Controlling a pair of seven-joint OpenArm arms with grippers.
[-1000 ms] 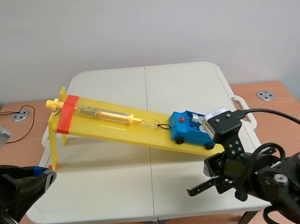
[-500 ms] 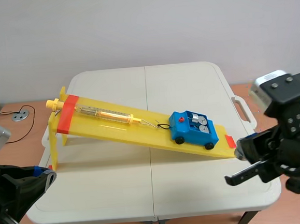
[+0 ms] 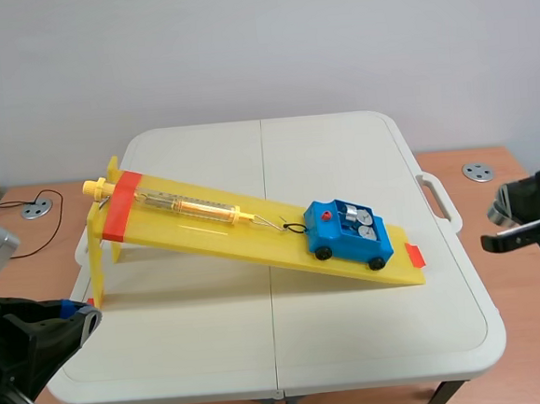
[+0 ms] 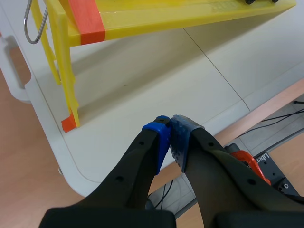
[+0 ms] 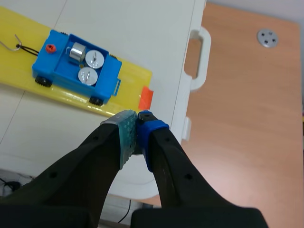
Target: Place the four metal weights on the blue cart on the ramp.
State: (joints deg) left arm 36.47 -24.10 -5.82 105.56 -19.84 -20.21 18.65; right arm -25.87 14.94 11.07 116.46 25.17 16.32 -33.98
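Sitting on ramp (image 3: 255, 245), blue cart (image 5: 108, 71) w/ weights (image 5: 88, 75) lies ahead of right fingers (image 5: 124, 137), closed empty; left fingers (image 4: 183, 137) same.

My gripper (image 5: 137, 116) hangs above the white table's (image 5: 156, 28) near edge, fingers pressed together with nothing between them; one pad (image 5: 124, 129) is grey-green, the other blue. Ahead of me and to one side, the blue cart (image 5: 105, 76) sits near the low end of the yellow ramp (image 5: 128, 76). I count 3 metal weights (image 5: 95, 58) in its tray, 1 tipped over, and a red knob (image 5: 50, 47) at its far end; beyond the table's handle (image 5: 200, 57) lies a brown surface (image 5: 247, 118) with 1 round metal disc (image 5: 267, 38).
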